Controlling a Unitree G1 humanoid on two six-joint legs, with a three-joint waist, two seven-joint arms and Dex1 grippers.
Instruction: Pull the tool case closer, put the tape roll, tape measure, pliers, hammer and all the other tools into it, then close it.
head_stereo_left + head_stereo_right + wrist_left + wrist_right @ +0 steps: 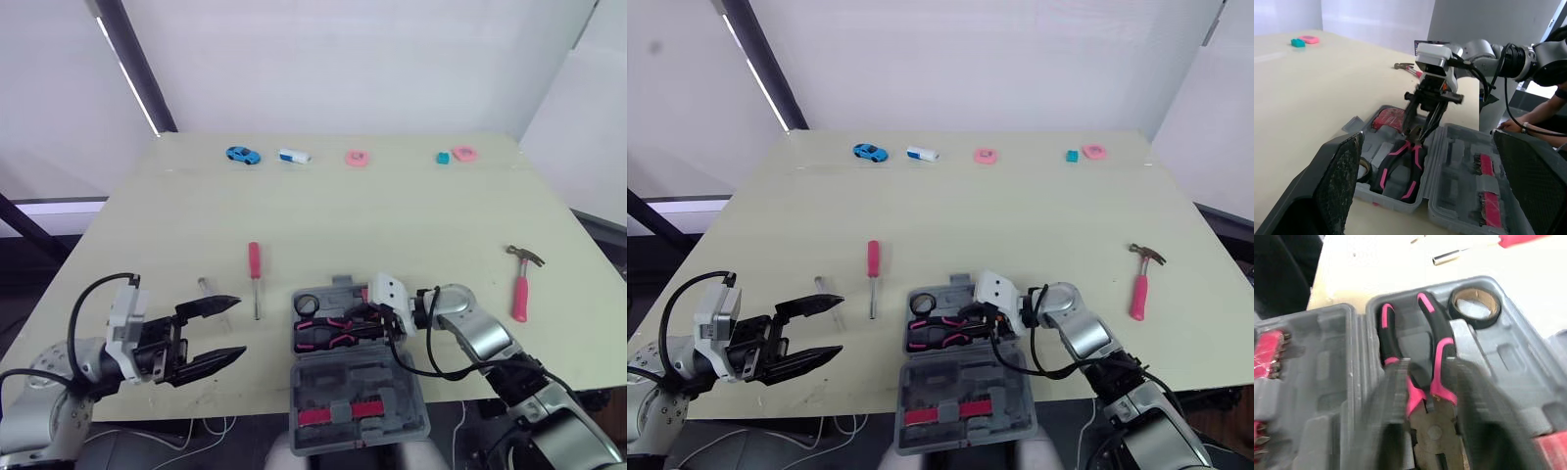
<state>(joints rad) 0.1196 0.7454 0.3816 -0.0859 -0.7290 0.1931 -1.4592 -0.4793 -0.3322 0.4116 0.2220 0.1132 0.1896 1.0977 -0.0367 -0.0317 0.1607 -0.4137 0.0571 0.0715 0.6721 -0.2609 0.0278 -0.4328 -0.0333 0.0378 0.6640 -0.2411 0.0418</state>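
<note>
Starting nearest with the case [358,392], lying open right under the right gripper [1419,132]: grey moulded plastic, hard and probably light, rigid enough to shut by pushing on the lid's near edge. Looking at that gripper now, fingers closing, straddling the pliers [328,333] seated in the tray; cannot tell whether the pads touch. Steel nose, pink-and-black rubbery handles, heavy for their size, so little slipping expected if taken across both handles near the pivot. Over to the left gripper [238,328], hovering beside the case with fingers wide apart, holding nothing. Just past the right gripper's tips, spotting the tape roll [307,303], a black ring, soft and light, already in its pocket. Beyond the left gripper's tips, picking out the screwdriver [254,274]: red handle, thin steel shaft, prone to roll, best pinched at the handle. Well out to the right gripper's outer side, the hammer [522,284]: pink grip, steel head, top-heavy, likely better grabbed close to the head.
</note>
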